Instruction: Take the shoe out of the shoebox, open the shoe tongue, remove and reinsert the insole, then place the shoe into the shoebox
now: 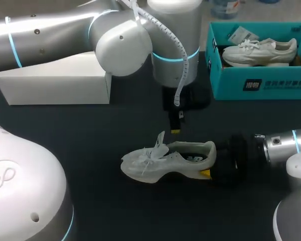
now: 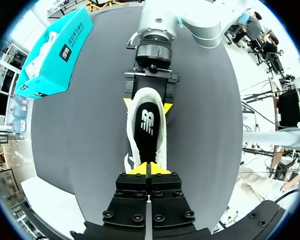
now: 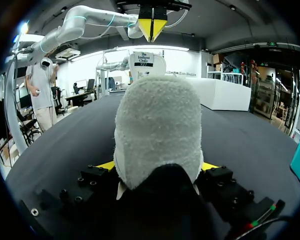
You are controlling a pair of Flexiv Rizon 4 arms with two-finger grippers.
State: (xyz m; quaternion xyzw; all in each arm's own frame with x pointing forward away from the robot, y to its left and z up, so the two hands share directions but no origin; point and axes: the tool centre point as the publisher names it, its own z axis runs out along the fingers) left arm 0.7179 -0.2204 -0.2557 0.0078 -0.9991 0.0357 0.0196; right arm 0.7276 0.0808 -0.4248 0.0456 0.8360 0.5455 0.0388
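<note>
A white shoe (image 1: 165, 160) lies on the dark table, toe toward my left side, its black insole (image 2: 147, 125) showing inside. My right gripper (image 1: 210, 163) is shut on the shoe's heel (image 3: 157, 130), with a yellow tip on each side. The raised white tongue (image 3: 147, 62) stands at the far end of the shoe. My left gripper (image 1: 175, 131) hangs over the shoe with its yellow tips pressed together, shut. In the right wrist view the left gripper (image 3: 152, 30) ends just above the tongue's top edge. I cannot see anything between its tips.
The teal shoebox (image 1: 261, 83) stands at the back right with a second white shoe (image 1: 258, 51) in it. A white box (image 1: 55, 80) lies at the back left, under my left arm.
</note>
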